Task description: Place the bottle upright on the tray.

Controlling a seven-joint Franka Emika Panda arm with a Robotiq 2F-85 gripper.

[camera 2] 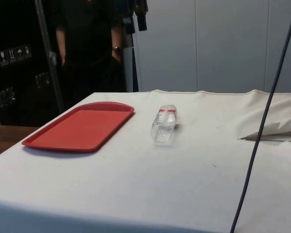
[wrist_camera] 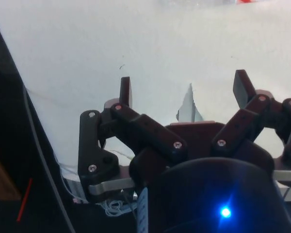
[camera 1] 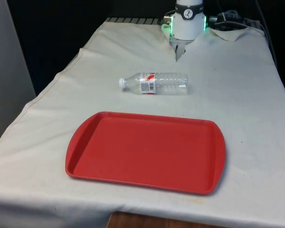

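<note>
A clear plastic bottle with a white cap and a red-and-white label lies on its side on the white cloth, cap towards the front view's left. In the side view the bottle lies just beside the tray, with its base nearest the camera. The red tray sits flat in front of it, bare. My gripper hangs above the cloth on the tray's side of the bottle, apart from it. In the wrist view the gripper is open, its fingers wide apart over bare cloth.
A person in dark clothes stands beyond the tray's end of the table. A dark cable hangs across the side view, over a raised fold of cloth. More cables lie beside the robot's base.
</note>
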